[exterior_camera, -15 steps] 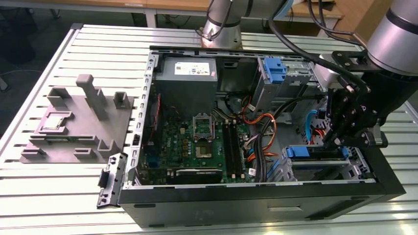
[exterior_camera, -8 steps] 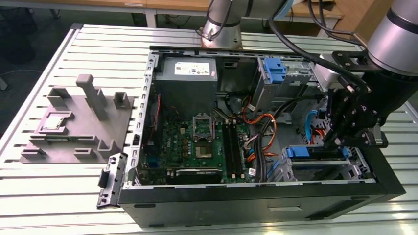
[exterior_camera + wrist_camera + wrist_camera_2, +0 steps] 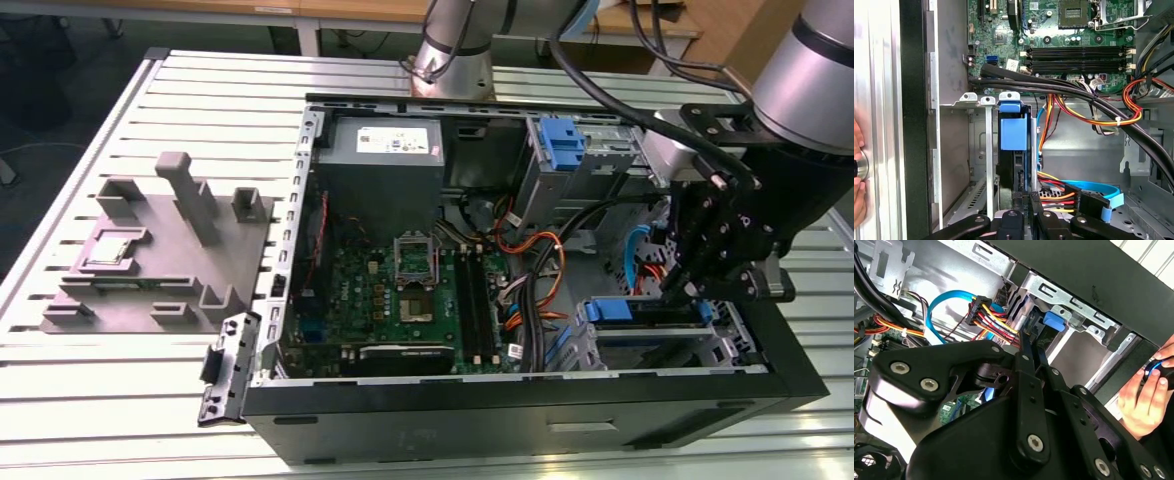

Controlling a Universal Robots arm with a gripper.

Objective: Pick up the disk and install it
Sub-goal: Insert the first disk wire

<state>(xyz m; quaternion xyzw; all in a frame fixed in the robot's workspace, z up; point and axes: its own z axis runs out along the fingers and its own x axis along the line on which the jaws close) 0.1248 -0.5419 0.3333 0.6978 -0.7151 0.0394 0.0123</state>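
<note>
A: where's the disk [image 3: 1014, 134] from my feed?

B: standing on edge in the case's drive cage [image 3: 985, 150] (blue bracket showing). Gripper [image 3: 1026, 197] right by it, can't tell if it's pinching.

The disk [image 3: 1015, 150] stands on edge inside the metal drive cage [image 3: 985, 165] of the open computer case, its blue plastic bracket tab at the cage's mouth and its dark body running down into the bay. In the exterior view the disk [image 3: 617, 310] sits at the cage's top.
</note>
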